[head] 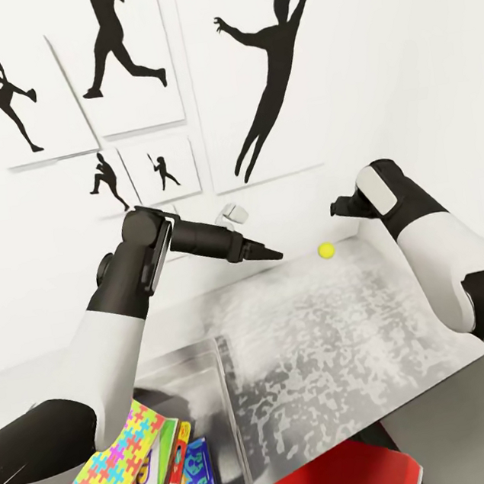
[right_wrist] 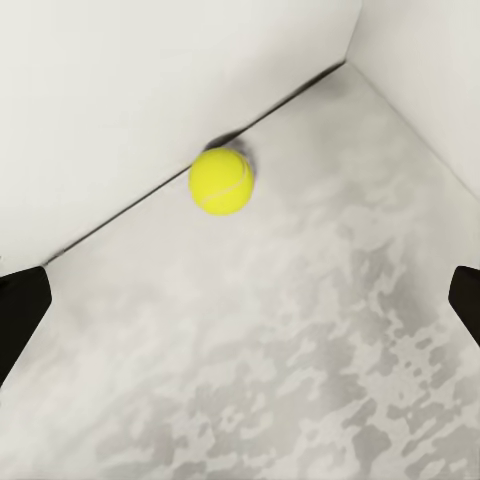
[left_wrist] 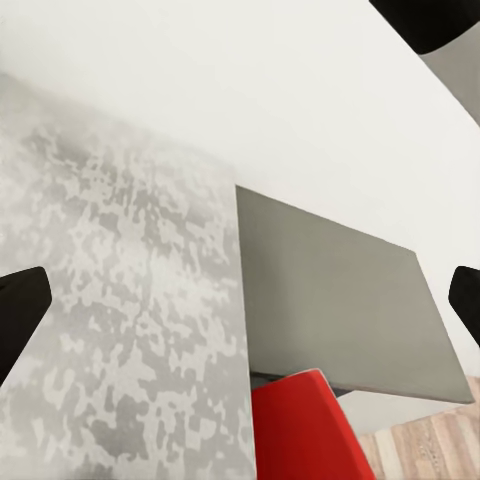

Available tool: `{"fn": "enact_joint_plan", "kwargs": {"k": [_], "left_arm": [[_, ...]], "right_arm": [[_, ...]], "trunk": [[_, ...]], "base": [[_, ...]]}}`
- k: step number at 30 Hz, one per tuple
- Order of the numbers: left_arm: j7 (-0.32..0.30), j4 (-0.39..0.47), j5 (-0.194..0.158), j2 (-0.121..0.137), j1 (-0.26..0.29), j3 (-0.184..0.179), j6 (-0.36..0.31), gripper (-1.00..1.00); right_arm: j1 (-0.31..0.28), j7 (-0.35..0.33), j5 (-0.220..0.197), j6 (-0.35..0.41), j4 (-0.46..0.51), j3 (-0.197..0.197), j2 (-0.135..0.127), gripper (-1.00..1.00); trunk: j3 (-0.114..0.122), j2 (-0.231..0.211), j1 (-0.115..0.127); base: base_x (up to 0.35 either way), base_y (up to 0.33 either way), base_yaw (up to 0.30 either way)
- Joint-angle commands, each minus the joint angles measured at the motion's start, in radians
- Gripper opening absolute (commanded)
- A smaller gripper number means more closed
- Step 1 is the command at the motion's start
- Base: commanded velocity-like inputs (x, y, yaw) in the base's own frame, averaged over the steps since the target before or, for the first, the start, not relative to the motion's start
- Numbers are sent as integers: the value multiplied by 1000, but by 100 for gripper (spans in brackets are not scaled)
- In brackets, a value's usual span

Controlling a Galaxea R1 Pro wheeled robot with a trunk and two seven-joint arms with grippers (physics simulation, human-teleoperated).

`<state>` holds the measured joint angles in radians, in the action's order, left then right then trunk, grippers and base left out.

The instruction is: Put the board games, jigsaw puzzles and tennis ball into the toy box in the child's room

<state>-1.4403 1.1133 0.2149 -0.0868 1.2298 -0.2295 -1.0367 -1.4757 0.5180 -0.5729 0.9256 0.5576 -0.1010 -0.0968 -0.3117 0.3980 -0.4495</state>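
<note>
One small yellow-green tennis ball (head: 325, 249) rests on the far part of the pale, mottled grey-white worktop (head: 340, 336), close to the white wall. Right fingers (right_wrist: 240, 300) hover near it — spread apart, holding nothing. Left fingers (left_wrist: 240, 300) stand apart too, above the worktop. At the near left, the light grey plastic toy box (head: 206, 370) holds colourful game boxes (head: 185, 465) and a puzzle-patterned board (head: 112, 468).

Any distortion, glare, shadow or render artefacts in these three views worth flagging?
Head view: wide-angle warp bows the wall posters; the table top is blotchy and mottled. Right wrist view: sharp, with a soft shadow behind the tennis ball at the wall edge. Left wrist view: the same mottling on the table, no glare.
</note>
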Motion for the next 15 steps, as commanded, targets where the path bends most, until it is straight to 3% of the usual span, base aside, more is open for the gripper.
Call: {"fn": "enact_joint_plan", "kwargs": {"k": [1,15], "left_arm": [[-9,1,10,-1,2,1,-10,100],[-9,2,9,0,7,1,-10,100]], "right_arm": [[-2,8,-10,4,1,-8,-2,100],[-5,7,-10,7,1,-8,0,100]], "trunk": [[-4,2,-1],[-27,2,-1]], "base": [[0,0,0],[0,0,0]]}}
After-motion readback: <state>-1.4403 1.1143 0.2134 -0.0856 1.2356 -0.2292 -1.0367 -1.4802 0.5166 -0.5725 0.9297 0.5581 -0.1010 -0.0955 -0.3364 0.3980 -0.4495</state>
